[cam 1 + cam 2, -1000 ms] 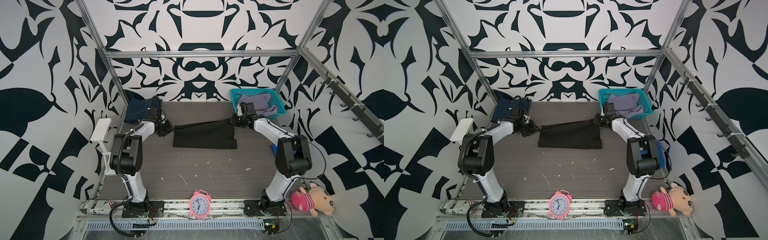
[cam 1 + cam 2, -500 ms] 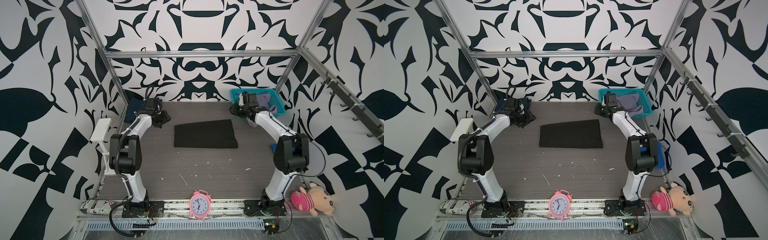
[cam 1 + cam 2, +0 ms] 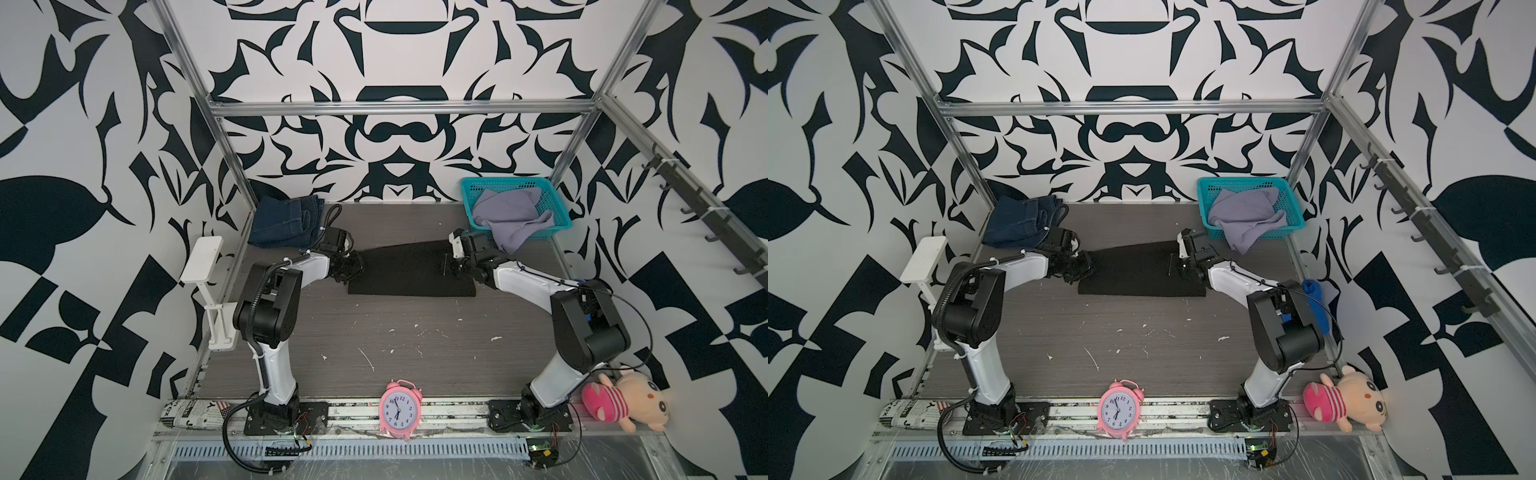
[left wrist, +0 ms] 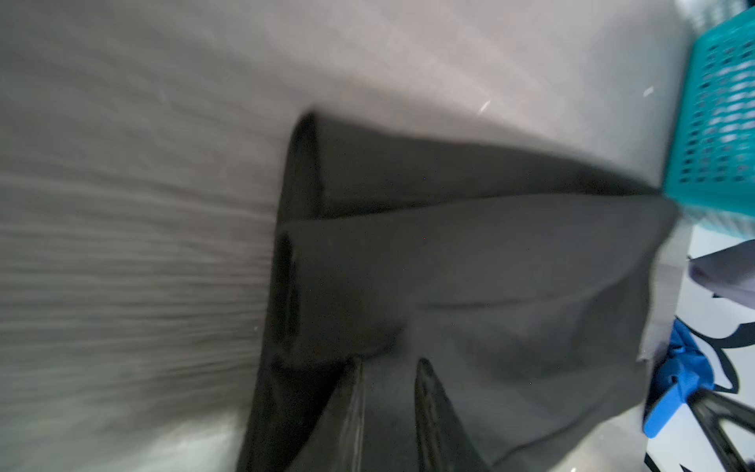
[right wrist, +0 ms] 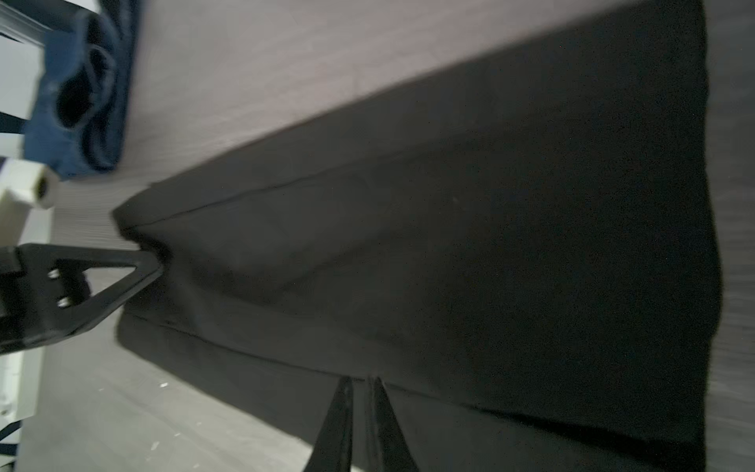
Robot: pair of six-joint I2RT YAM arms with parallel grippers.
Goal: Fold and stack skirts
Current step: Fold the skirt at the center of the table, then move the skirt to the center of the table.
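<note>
The black skirt (image 3: 411,270) lies folded flat in the middle of the table, seen in both top views. My left gripper (image 3: 353,268) is at its left edge, and the left wrist view shows black cloth (image 4: 490,286) between the fingers (image 4: 351,408). My right gripper (image 3: 451,270) is at the right edge, its fingers almost together above the cloth. The denim skirt (image 3: 286,222) sits folded at the back left. The lavender skirt (image 3: 509,216) hangs out of the teal basket (image 3: 505,183) at the back right.
A pink alarm clock (image 3: 400,409) stands at the front edge, a striped plush toy (image 3: 619,401) at the front right, a rolled newspaper (image 3: 191,413) at the front left. A bright blue cloth (image 3: 1316,303) hangs behind the right arm. A white stand (image 3: 203,259) lines the left side.
Both grippers let go of the skirt's far edge and rose towards the back. They have now come down towards the skirt's left and right edges, and the left one has closed on the cloth.
</note>
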